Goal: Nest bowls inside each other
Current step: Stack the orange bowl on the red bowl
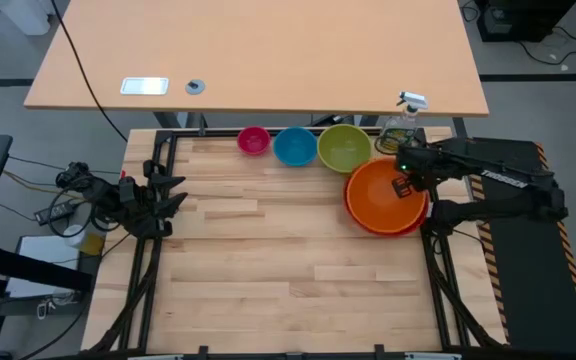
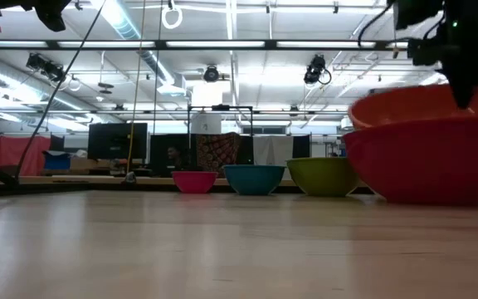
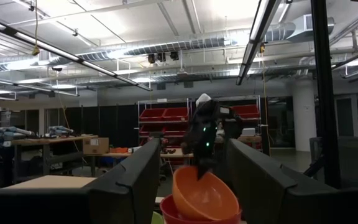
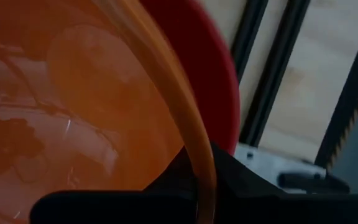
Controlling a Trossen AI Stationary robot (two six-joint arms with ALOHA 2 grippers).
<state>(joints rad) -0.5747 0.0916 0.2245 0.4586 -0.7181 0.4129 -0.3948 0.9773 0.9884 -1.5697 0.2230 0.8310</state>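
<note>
An orange bowl [image 1: 381, 188] sits tilted inside a larger red bowl [image 1: 370, 224] at the table's right side, and my right gripper [image 1: 405, 185] is shut on the orange bowl's rim. Pink [image 1: 253, 140], blue [image 1: 295, 146] and lime green [image 1: 344, 148] bowls stand upright in a row along the far edge. In the low view the orange bowl [image 2: 413, 104] rises above the red bowl [image 2: 426, 162], higher on the gripper's side. My left gripper [image 1: 173, 195] waits open at the table's left edge, touching nothing. My right gripper grips the orange bowl's rim [image 4: 199, 163] on the side toward the table's right edge, one finger inside the bowl and one outside. The fingers come from above, pointing steeply down. The bowl is tilted, its held side raised and its lower part inside the red bowl.
A green spray bottle [image 1: 403, 118] stands at the far right corner, just behind the red bowl. Black frame rails [image 1: 438, 260] run along the table's sides. The middle and near part of the wooden tabletop [image 1: 288, 270] is bare.
</note>
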